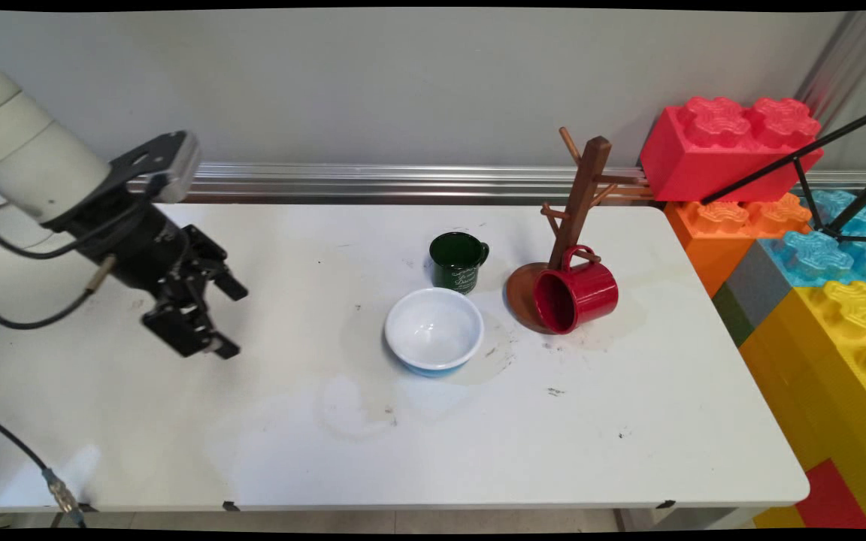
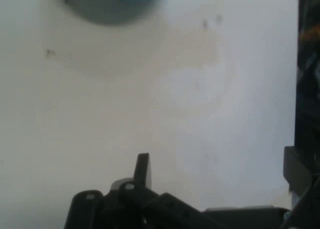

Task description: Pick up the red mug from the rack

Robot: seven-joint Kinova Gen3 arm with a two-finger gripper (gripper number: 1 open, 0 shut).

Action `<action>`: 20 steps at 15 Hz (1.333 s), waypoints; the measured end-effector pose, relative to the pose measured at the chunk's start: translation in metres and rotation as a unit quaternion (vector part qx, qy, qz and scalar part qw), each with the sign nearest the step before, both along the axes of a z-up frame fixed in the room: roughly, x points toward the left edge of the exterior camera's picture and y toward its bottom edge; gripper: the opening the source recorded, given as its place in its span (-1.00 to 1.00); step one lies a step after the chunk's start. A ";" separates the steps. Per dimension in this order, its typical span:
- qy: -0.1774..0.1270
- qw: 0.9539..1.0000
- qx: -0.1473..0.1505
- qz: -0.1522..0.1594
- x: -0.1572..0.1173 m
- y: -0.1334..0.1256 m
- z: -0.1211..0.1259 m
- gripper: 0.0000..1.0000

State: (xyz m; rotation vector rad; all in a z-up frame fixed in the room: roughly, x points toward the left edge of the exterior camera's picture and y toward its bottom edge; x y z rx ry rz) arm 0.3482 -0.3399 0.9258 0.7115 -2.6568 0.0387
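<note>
A white table [image 1: 328, 451], scuffed and stained, stands against a pale wall. The gripper [image 1: 226, 315] hangs above its left part with fingers spread wide and nothing between them, well apart from everything else. Nearest to it is a white bowl [image 1: 434, 330] with a blue outside, near the middle. Just behind the bowl stands a dark green mug [image 1: 457, 261]. A red mug [image 1: 576, 295] hangs from a low peg of a wooden mug tree [image 1: 579, 191]. In the hand view only the bowl's blurred edge [image 2: 112, 4] shows, cut off at the top.
</note>
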 end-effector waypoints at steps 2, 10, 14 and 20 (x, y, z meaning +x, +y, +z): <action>-0.002 1.000 -0.003 0.028 -0.020 0.001 0.009 1.00; -0.027 0.993 -0.011 0.118 -0.138 -0.005 0.048 1.00; -0.029 0.990 -0.013 0.139 -0.180 -0.010 0.051 1.00; -0.011 0.988 -0.033 0.152 -0.231 -0.030 0.028 1.00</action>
